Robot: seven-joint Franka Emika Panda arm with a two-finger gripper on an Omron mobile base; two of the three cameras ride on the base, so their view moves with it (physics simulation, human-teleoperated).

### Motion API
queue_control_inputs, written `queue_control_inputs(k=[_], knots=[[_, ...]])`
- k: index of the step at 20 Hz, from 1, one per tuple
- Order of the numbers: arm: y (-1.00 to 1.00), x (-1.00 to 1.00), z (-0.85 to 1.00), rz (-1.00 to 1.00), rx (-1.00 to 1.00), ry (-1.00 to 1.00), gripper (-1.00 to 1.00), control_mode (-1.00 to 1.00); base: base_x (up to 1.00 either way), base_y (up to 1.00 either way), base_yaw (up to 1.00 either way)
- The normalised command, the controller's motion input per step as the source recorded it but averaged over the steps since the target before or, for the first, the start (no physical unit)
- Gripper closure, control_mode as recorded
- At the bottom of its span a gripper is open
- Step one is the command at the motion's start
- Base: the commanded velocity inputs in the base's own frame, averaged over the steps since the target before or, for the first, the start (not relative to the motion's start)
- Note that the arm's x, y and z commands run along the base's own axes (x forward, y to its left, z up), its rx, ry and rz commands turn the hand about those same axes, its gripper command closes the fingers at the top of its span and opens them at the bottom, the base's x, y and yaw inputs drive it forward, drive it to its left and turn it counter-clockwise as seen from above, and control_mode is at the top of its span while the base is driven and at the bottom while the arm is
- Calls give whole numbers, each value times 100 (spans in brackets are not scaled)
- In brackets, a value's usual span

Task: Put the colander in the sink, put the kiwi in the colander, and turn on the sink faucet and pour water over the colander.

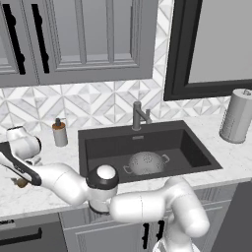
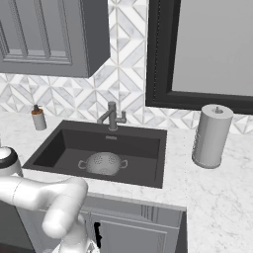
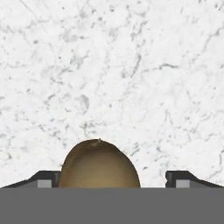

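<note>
The colander (image 1: pixel 146 163) is sitting in the dark sink (image 1: pixel 194 150), near the front wall of the basin, and the sink faucet (image 1: pixel 139 115) is standing behind the basin's back rim. The arm is reaching far left over the marble counter (image 1: pixel 236 157), where the gripper (image 3: pixel 112 178) is hanging low around the kiwi (image 3: pixel 99 165): the brown fruit is lying on the stone between the two fingertips (image 3: pixel 186 179), which are standing wide apart, the right-hand one clear of the fruit, the other close beside it. A soap dispenser (image 1: pixel 59 132) is standing left of the sink and a paper towel roll (image 1: pixel 237 116) right of it. No writing, brand or label is showing anywhere.
</note>
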Motion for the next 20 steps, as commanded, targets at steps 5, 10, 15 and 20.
queue_control_inputs(k=[5,10,15,20], knots=[[-22,-7,0,0,0,-4,100,-100,0,0,0],[-43,-18,0,-5,-4,-19,100,-100,0,0,0],[-65,-28,0,-8,-3,-33,100,-100,0,0,0],[-77,-28,0,-9,0,-29,100,-100,0,0,0]])
